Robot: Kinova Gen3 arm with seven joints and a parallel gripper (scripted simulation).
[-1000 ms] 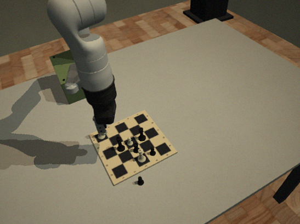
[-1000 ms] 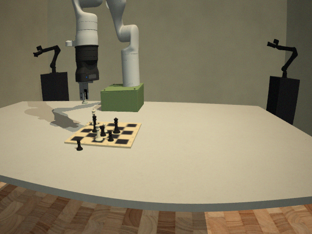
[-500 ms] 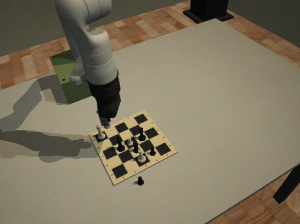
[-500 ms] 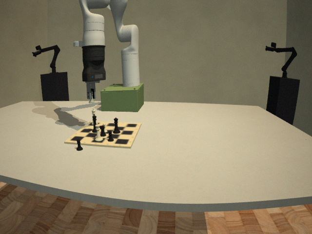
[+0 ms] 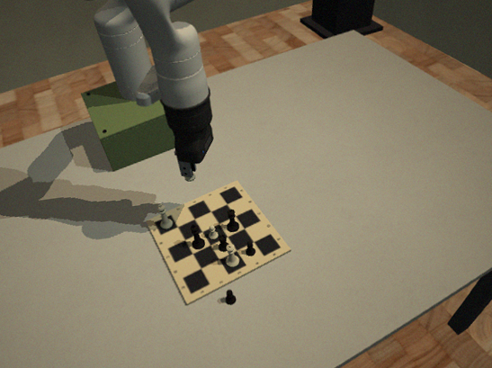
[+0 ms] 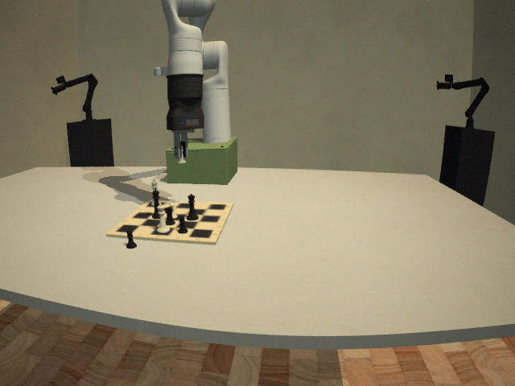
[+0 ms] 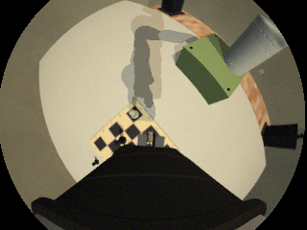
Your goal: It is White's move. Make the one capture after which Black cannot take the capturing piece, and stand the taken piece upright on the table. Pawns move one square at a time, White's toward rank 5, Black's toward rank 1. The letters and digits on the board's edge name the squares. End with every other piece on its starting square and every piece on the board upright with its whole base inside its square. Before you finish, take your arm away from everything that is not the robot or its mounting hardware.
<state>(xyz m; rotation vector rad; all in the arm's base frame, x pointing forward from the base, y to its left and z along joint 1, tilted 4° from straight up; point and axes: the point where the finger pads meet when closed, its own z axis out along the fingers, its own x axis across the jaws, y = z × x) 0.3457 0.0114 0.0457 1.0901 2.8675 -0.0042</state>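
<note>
The chessboard (image 5: 218, 239) lies on the grey table and also shows in the exterior view (image 6: 172, 221) and the wrist view (image 7: 130, 130). My gripper (image 5: 186, 173) hangs high above the board's far edge, shut on a small white piece (image 6: 181, 158) whose base shows below the fingertips. A tall white piece (image 5: 163, 217) stands on the far left corner square. Black pieces (image 5: 196, 237) (image 5: 231, 221) (image 5: 222, 242) (image 5: 249, 248) and white pieces (image 5: 212, 232) (image 5: 231, 256) stand upright mid-board. A black pawn (image 5: 229, 298) stands upright on the table just off the near edge.
The arm's green base block (image 5: 128, 124) stands behind the board. Black camera stands (image 6: 90, 141) (image 6: 467, 159) are at the far left and right of the table. The wrist view's lower half is filled by the dark gripper body.
</note>
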